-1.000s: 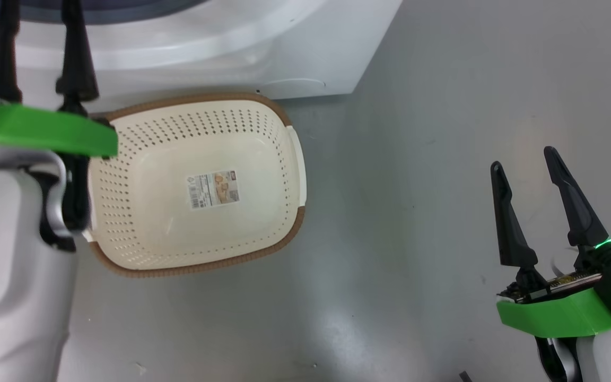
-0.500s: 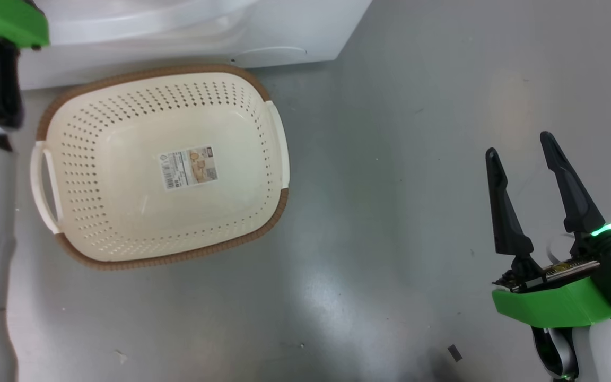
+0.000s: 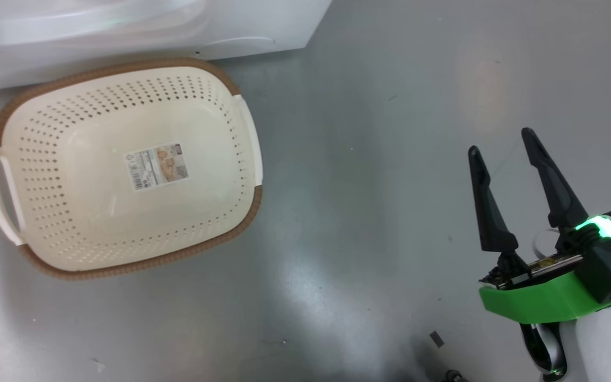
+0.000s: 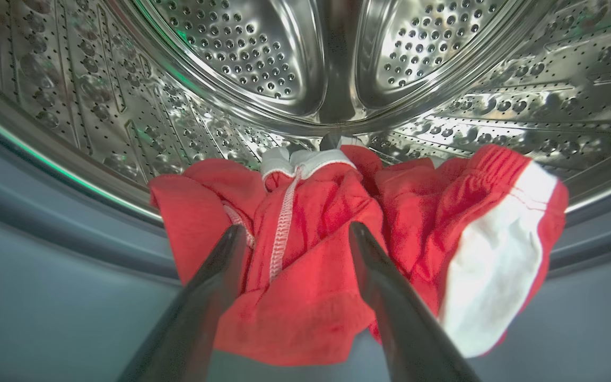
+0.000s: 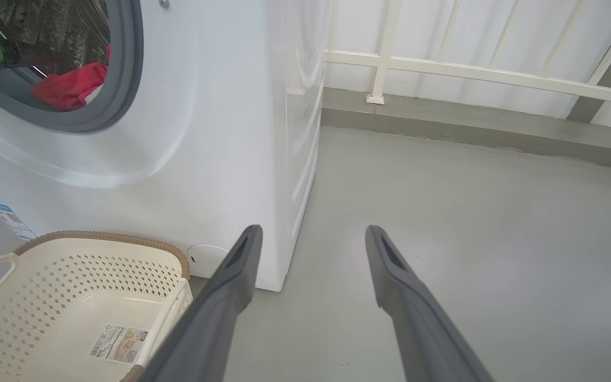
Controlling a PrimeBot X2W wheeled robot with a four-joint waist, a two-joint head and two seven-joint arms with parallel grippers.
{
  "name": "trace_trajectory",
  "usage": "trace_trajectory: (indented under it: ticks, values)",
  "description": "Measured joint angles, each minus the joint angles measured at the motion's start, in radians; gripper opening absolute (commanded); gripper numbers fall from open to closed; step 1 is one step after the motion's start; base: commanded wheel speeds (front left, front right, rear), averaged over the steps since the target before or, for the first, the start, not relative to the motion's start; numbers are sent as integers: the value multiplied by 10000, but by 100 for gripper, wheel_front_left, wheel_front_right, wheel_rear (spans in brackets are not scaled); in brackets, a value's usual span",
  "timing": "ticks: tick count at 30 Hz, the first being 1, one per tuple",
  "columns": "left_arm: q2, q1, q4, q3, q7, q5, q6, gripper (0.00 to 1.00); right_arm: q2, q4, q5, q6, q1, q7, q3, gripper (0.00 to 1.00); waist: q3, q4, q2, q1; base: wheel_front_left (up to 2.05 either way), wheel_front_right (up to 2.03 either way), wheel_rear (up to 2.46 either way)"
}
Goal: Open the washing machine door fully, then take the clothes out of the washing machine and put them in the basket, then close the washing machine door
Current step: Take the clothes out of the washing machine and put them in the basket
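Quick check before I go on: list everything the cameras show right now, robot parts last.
washing machine: one, white, behind the basket
gasket: one, grey, ringing the opening
drum: one, perforated steel, inside the washing machine
clothes: one garment, red with white panels, at the drum's front lip
basket: one, cream with brown rim, on the floor, no clothes in it
label sticker: one, pale, on the basket's bottom
floor: grey
railing: one, white, beyond the washing machine
left claw: one, dark, open, pointing at the clothes
right claw: one, dark, open, over floor right of the basket
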Motion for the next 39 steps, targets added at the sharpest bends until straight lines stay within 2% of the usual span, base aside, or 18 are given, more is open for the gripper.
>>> trace_trajectory:
  ticks: [6, 13, 17, 28, 29, 31, 32, 39]
  values:
    - [355, -297, 886, -98, 353, 79, 33, 100, 2, 151, 79, 0, 0, 0, 188, 100, 71, -286, 0, 0, 0, 0, 0]
    - [477, -624, 1551, -178, 673, 81, 63, 100, 2, 242, 107, 0, 5, 0, 236, 100, 104, -545, 0, 0, 0, 0, 0]
    - [610, -683, 1833, -320, 671, 194, 236, 100, 4, 309, 217, 0, 8, 0, 316, 100, 78, -630, 0, 0, 0, 0, 0]
    - [617, -904, 2322, -437, 594, 238, 194, 100, 4, 382, 437, 0, 9, 0, 470, 100, 114, -808, 0, 0, 0, 0, 0]
    - [610, -904, 2353, -453, 585, 236, 186, 93, 4, 382, 439, 0, 9, 0, 472, 100, 120, -809, 0, 0, 0, 0, 0]
    - [602, -908, 2408, -487, 527, 236, 171, 27, 4, 378, 441, 0, 9, 0, 474, 100, 130, -804, 0, 0, 0, 0, 0]
    - [591, -908, 2439, -497, 508, 236, 148, 0, 4, 376, 445, 0, 8, 0, 476, 100, 135, -799, 0, 0, 0, 0, 0]
    - [520, -1075, 2585, -537, 491, 67, -94, 0, 4, 357, 445, 0, 7, 0, 451, 100, 174, -702, 0, 0, 0, 0, 0]
